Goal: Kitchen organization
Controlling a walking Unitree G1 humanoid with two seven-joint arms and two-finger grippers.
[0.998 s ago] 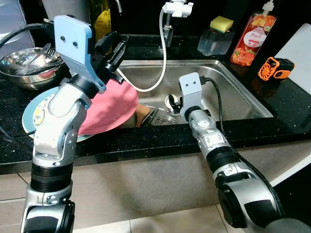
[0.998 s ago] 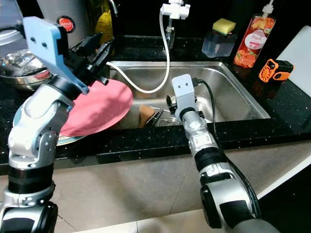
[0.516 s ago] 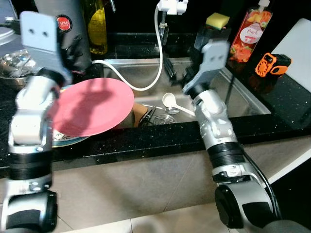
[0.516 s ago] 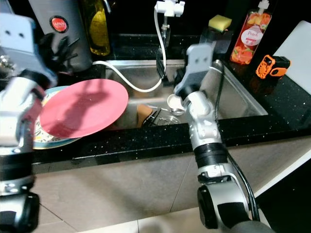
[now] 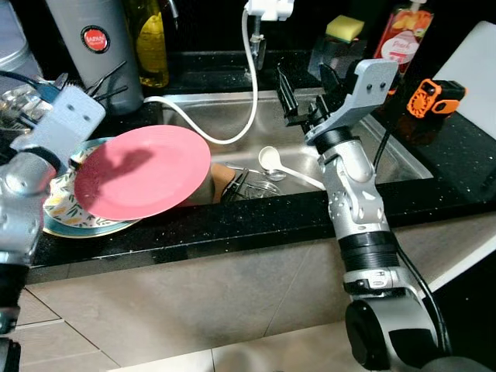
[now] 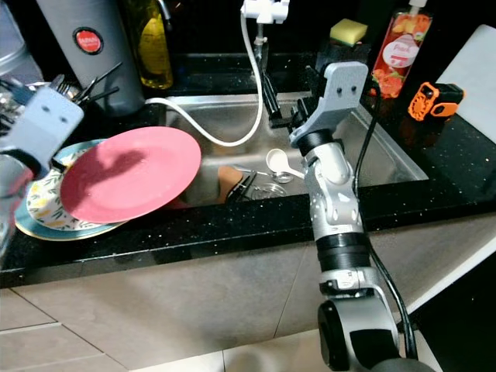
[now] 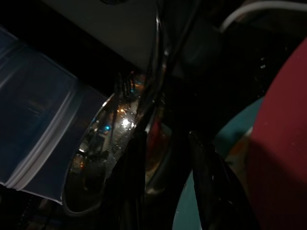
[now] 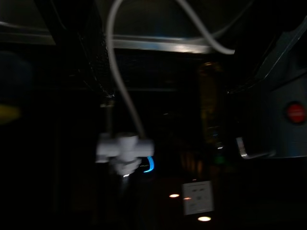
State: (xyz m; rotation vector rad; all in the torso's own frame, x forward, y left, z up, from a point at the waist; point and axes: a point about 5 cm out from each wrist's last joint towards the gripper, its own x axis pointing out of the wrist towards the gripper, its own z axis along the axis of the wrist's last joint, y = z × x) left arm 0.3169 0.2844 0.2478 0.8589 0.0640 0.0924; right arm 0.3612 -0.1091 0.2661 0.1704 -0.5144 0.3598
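at the far left your left arm [image 5: 31,167] sits low beside the stacked plates, its wrist plate raised above the black surface [image 5: 194,229]. along the left wrist view, the left gripper [image 7: 165,179] points at a steel bowl [image 7: 103,153] holding cutlery, and its two fingers [image 7: 132,177] stand apart with nothing between them. just right of that arm, a pink plate [image 5: 143,170] rests on a patterned plate [image 5: 66,205] with a teal rim, the pink one overhanging the left edge of the sink [image 5: 387,155]. behind the plates you have a grey canister [image 5: 93,43] with a red label and a yellow bottle [image 5: 151,43] at the back of the surface. a white hose [image 5: 232,116] curves from near the canister up to the white tap fitting [image 5: 260,9] above the sink. down in the basin lie a brown item you cannot make out, some metal utensils [image 5: 260,182] and a white spoon [image 5: 279,164]. your right arm [image 5: 353,194] rises from the front edge, and the right gripper [image 5: 306,97] is held above the sink, aimed back toward the tap; its fingers are spread and hold nothing. behind it sit a clear holder with a yellow sponge [image 5: 345,27], then a pump bottle [image 5: 395,35] of orange soap, an orange and black tape measure [image 5: 430,97], and a white board [image 5: 473,66] at the far right.
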